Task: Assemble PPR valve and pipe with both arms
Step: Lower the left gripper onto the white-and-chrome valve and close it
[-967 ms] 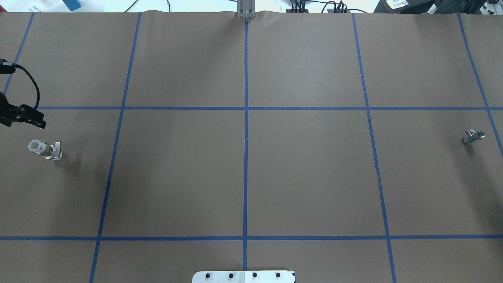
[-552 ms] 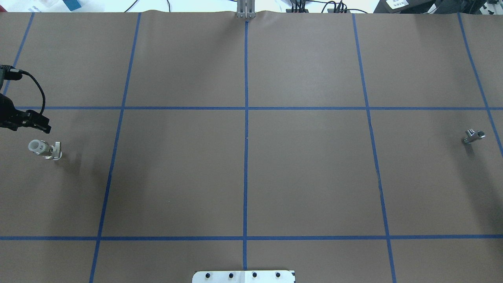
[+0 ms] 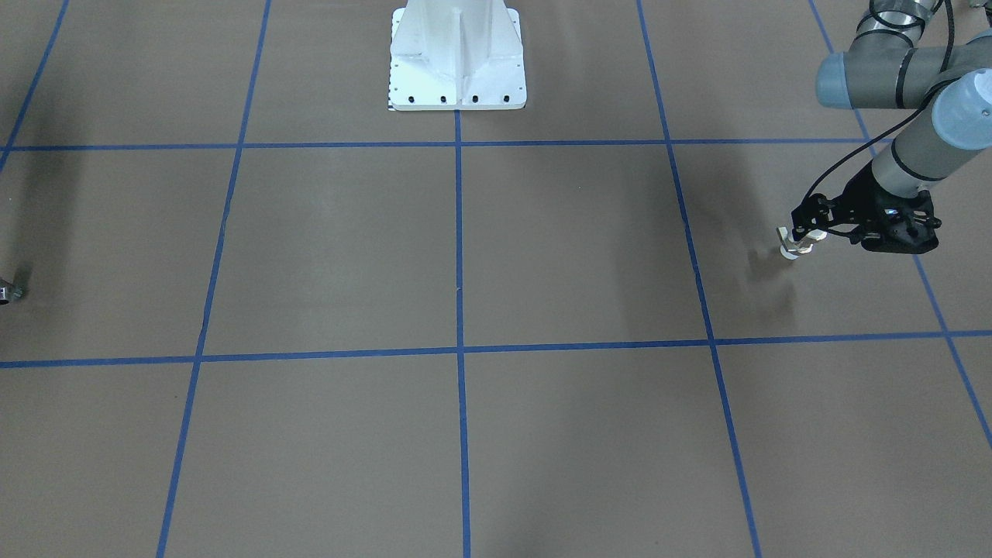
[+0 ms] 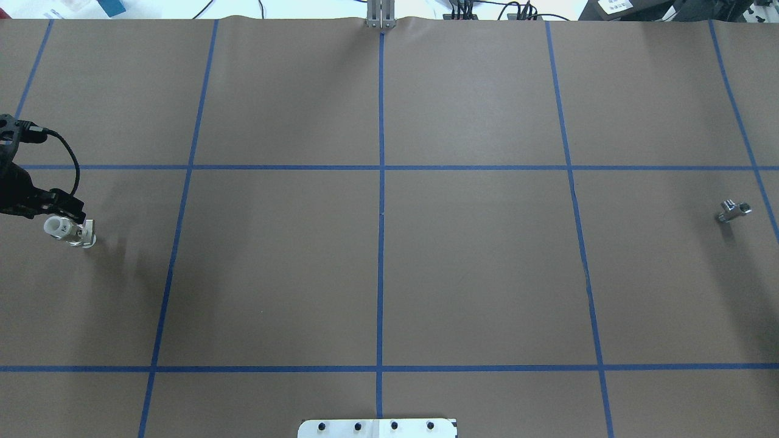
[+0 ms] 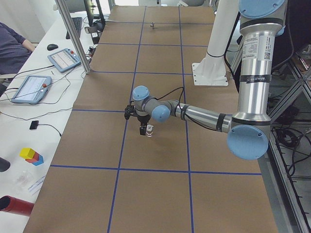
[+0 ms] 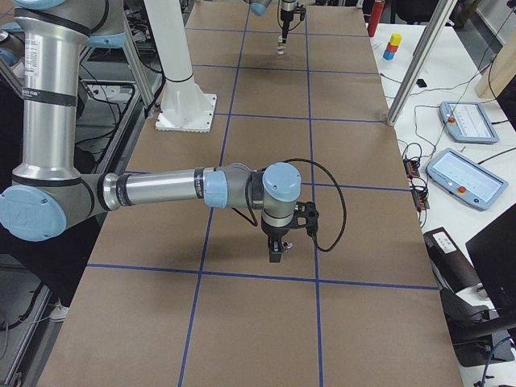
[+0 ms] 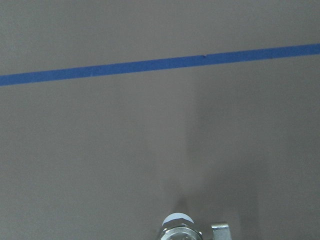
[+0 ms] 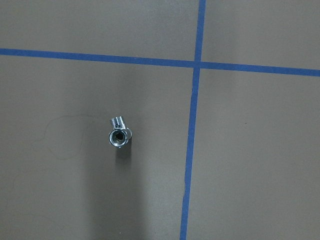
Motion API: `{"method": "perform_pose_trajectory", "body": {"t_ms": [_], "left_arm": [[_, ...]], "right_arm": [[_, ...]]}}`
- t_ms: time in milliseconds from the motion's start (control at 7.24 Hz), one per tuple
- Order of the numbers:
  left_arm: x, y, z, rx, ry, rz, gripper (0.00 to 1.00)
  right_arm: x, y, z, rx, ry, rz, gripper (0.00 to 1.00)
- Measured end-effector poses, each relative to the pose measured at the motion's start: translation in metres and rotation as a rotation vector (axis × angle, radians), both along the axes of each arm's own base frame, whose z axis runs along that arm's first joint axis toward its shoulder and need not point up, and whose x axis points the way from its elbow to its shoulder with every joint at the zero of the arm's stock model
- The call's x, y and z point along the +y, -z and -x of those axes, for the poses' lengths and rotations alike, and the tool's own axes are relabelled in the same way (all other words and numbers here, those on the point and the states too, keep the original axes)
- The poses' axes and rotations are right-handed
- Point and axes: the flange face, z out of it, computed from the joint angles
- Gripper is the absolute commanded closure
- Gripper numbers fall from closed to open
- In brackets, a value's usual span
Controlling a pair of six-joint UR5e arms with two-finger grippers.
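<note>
The PPR valve (image 4: pixel 68 231) stands near the table's left edge, white collar up; it also shows in the front view (image 3: pixel 796 248) and at the bottom edge of the left wrist view (image 7: pixel 180 229). My left gripper (image 4: pixel 72 212) hovers just over it, a little to its far side, and looks open and empty (image 3: pixel 804 223). The silver pipe (image 4: pixel 734 210) lies alone at the far right, open end facing the right wrist camera (image 8: pixel 118 135). My right gripper (image 6: pixel 276 251) shows only in the right side view, pointing down; I cannot tell if it is open or shut.
The white bolted pedestal (image 3: pixel 457 62) stands at the robot's side of the table. Blue tape lines (image 4: pixel 381 213) divide the brown table cover. Tablets and cables (image 6: pixel 463 121) lie on the operators' side bench.
My left gripper has moved toward the robot's side and slightly right, closing in on the valve. Valve and pipe have not moved.
</note>
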Motion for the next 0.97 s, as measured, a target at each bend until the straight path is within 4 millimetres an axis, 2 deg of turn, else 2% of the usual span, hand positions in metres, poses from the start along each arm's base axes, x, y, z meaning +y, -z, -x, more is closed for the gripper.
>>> {"method": "perform_pose_trajectory", "body": {"t_ms": [276, 690, 967], "left_arm": [[0.0075, -0.0071, 0.0002, -0.001, -0.007, 0.008, 0.20], [0.0115, -0.0082, -0.0020, 0.006, -0.014, 0.016, 0.23], [0.0131, -0.0067, -0.0055, 0.009, -0.020, 0.017, 0.48]], "right_arm": [[0.0000, 0.0000, 0.0001, 0.001, 0.000, 0.000, 0.01], [0.0000, 0.0000, 0.0002, 0.001, 0.000, 0.000, 0.01], [-0.0002, 0.0001, 0.0002, 0.001, 0.002, -0.002, 0.01]]}}
